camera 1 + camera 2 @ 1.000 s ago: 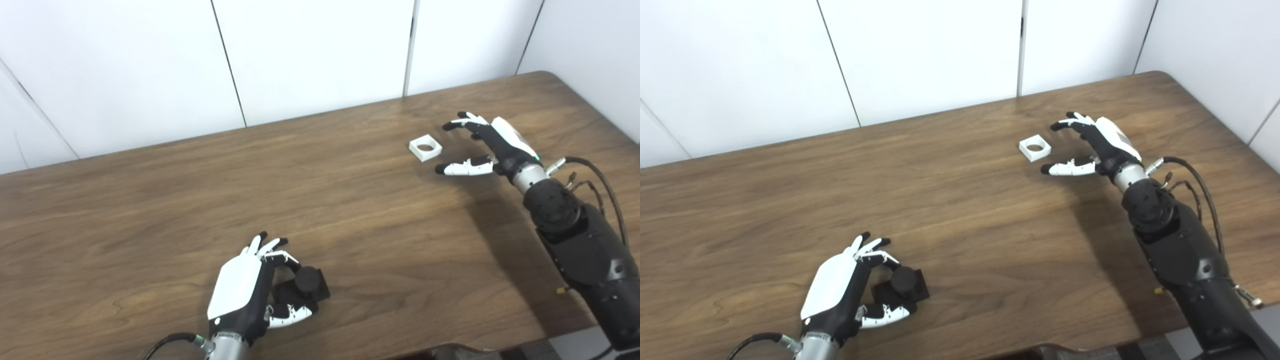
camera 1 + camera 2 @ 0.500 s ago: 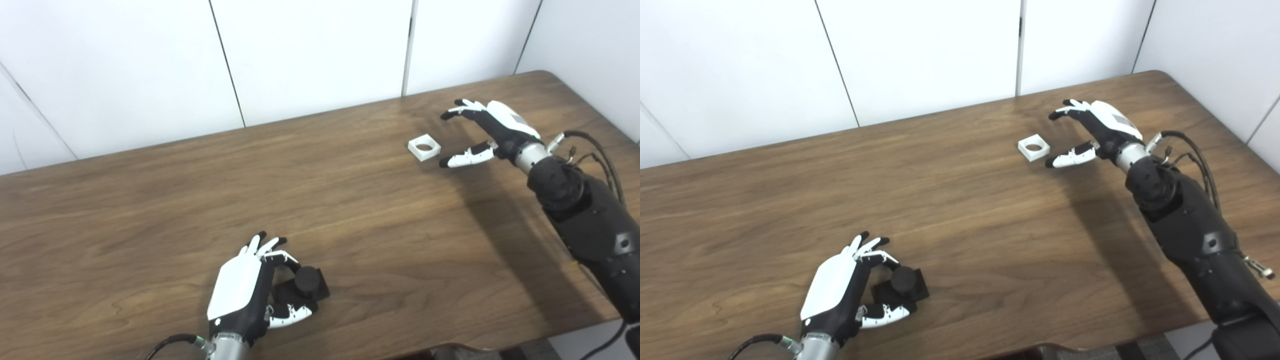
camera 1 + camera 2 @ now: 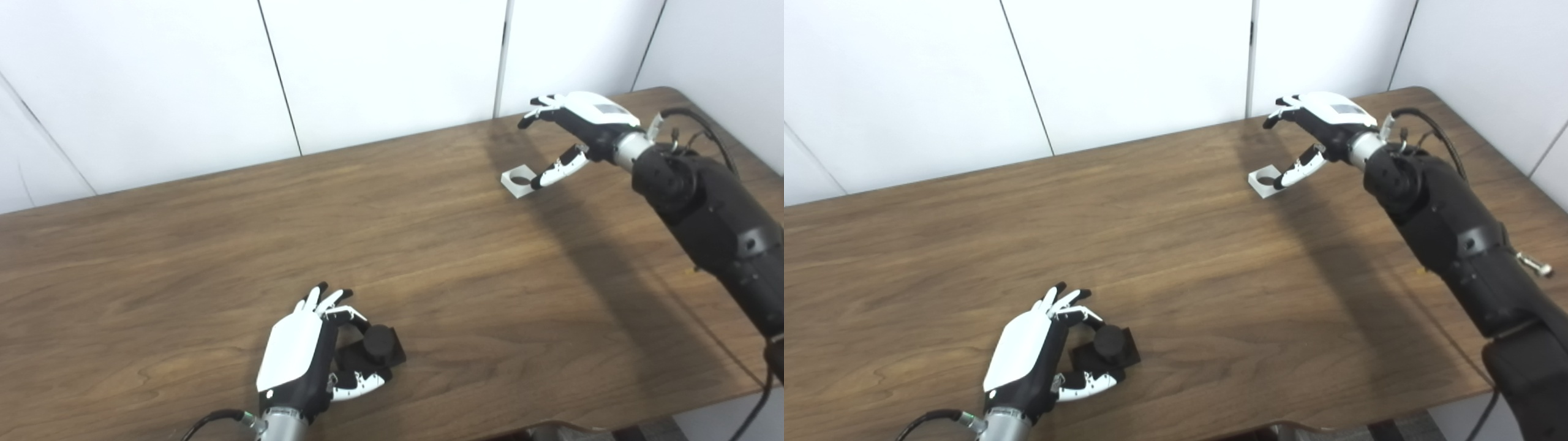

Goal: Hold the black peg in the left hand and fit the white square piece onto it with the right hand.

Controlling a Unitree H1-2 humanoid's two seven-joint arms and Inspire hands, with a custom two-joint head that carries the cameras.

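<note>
The white square piece [image 3: 519, 182] lies flat on the table [image 3: 184, 245], well apart from the black peg [image 3: 378, 348]; it looks light, rigid, probably slick; pinch its outer walls; right hand [image 3: 576, 131] spread wide above it, empty; left hand [image 3: 306, 358] cupped around the peg's base.

Right hand [image 3: 1315, 131] spread above white square piece [image 3: 1266, 182] — left hand [image 3: 1038, 355] cupping black peg [image 3: 1107, 348].

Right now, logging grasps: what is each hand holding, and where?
Left hand is curled around the black peg; firm grip unclear. Right hand is open above the white square piece.
</note>
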